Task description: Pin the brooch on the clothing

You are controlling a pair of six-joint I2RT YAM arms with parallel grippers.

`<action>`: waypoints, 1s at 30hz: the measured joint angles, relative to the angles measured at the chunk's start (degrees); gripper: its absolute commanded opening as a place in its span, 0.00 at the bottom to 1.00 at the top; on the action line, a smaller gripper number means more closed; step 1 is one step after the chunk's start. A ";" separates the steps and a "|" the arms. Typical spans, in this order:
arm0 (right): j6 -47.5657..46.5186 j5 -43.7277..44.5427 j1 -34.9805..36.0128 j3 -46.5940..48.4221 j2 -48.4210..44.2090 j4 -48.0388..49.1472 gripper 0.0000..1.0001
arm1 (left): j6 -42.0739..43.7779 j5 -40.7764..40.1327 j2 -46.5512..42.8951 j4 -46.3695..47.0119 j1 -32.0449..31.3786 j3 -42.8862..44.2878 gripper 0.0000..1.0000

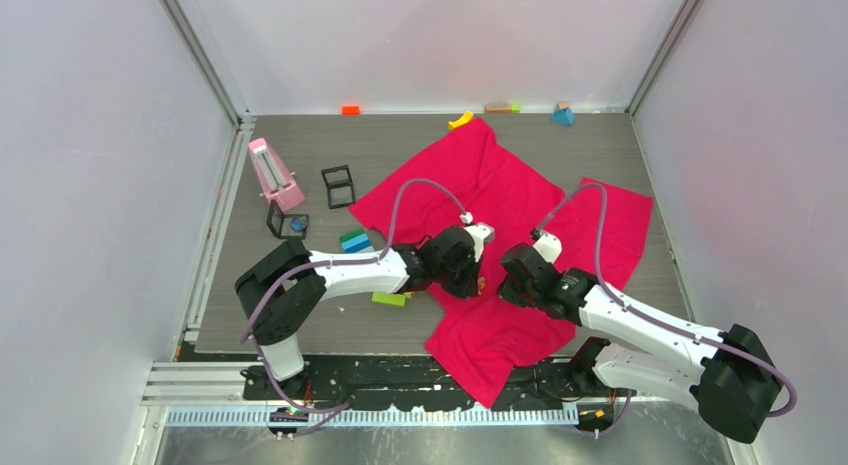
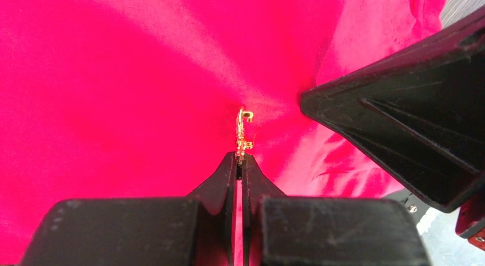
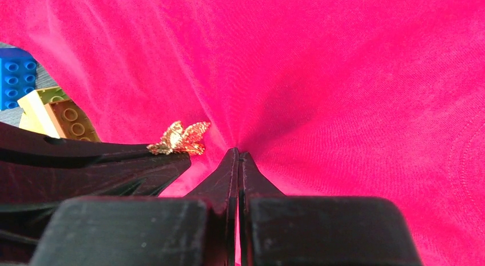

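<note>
Brooch (image 2: 244, 134) clamped in closed left gripper (image 2: 240, 170) against clothing (image 2: 114, 77); clothing fold nipped by closed right gripper (image 3: 237, 158); seemingly not yet pinned.

A big red shirt (image 1: 500, 200) lies spread on the grey bench (image 1: 620, 145). The left gripper (image 1: 476, 281) and the right gripper (image 1: 503, 290) are close together on the shirt. A tiny brooch (image 1: 481, 283) shows between them. Left of the shirt sit blue and green blocks (image 1: 355, 241) and a pink wedge (image 1: 275, 175).
</note>
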 measured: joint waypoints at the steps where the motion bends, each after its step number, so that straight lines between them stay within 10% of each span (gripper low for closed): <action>1: 0.04 -0.09 0.00 -0.02 0.00 0.07 0.01 | 0.55 -0.66 0.07 -0.57 -0.52 0.24 0.00; 30: 3.43 -3.34 -0.02 -4.85 -1.31 8.46 0.01 | 7.93 -2.97 3.91 -4.61 -5.66 3.45 0.00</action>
